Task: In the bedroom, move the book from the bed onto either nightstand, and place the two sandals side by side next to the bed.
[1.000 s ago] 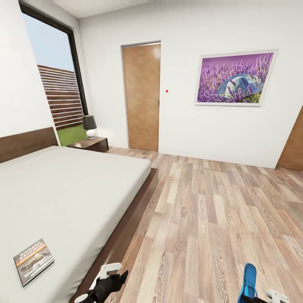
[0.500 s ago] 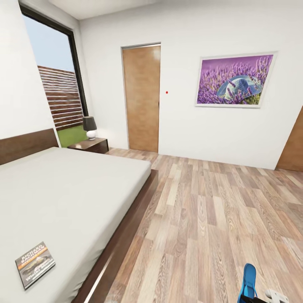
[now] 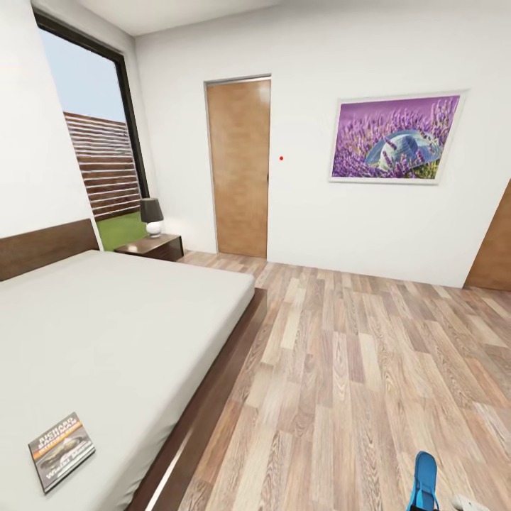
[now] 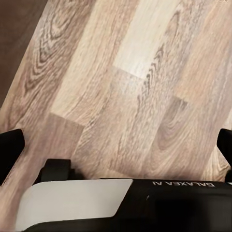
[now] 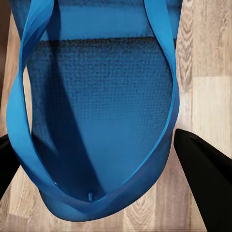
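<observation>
A bright blue flat flip-flop sandal (image 5: 99,111) is hanging between the two dark fingers of the right hand (image 5: 104,159), which looks to be pinching it near the strap end; its tip is showing at the lower right of the head view, above the brown wood-plank floor (image 3: 341,369). The left hand (image 4: 116,145) is spread wide over bare planks, holding nothing. The small dark grey paperback book (image 3: 61,451) with an orange band is lying flat at the lower left, on the plain light grey mattress of the low dark-framed bed (image 3: 121,326), well apart from the dark-brown wooden nightstand (image 3: 150,246) under the window. The sandal is probably light and floppy, best held by the sole edge; the book seems thin and stiff, needing an edge grip.
</observation>
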Controlling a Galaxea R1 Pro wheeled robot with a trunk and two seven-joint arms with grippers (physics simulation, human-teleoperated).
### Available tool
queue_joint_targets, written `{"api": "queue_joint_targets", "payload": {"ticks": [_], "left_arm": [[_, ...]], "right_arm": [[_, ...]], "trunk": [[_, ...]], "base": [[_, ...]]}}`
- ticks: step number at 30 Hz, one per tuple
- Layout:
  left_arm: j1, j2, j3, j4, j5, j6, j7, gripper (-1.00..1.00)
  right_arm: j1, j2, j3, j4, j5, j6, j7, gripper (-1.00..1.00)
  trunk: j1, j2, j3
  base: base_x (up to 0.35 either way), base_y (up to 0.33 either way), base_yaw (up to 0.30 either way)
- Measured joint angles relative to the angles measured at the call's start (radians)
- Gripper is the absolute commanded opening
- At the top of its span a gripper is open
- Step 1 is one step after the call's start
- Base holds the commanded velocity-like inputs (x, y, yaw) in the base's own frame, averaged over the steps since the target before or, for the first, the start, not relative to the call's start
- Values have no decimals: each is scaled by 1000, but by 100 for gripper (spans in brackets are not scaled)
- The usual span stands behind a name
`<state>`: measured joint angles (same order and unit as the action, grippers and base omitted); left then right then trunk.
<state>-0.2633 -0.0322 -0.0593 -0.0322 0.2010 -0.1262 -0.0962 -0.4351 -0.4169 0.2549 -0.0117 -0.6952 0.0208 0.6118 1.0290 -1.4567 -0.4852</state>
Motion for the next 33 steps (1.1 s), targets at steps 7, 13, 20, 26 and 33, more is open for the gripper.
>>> {"api": "queue_joint_targets", "payload": {"ticks": [7,13,20,26,33], "left_arm": [[0,13,0,11,1,-21,3,100],[0,14,1,11,2,-21,2,100],[0,14,1,10,2,-21,1,100],[1,14,1,10,2,-21,1,100],[1,13,1,10,2,-21,1,100]], "right_arm": [[2,-1,-1,32,0,0,-2,-100],[1,-2,-1,35,0,0,-1,-100],[1,-2,-1,35,0,0,-2,-100],[1,-2,0,35,0,0,-2,-100],[1,-2,0,35,0,0,-2,-100]], "trunk": [[-27,49,22],[-27,49,22],[-27,49,22],[-27,49,22],[-27,49,22]], "base": [[0,0,0],[0,0,1],[0,0,152],[0,0,279],[0,0,290]]}}
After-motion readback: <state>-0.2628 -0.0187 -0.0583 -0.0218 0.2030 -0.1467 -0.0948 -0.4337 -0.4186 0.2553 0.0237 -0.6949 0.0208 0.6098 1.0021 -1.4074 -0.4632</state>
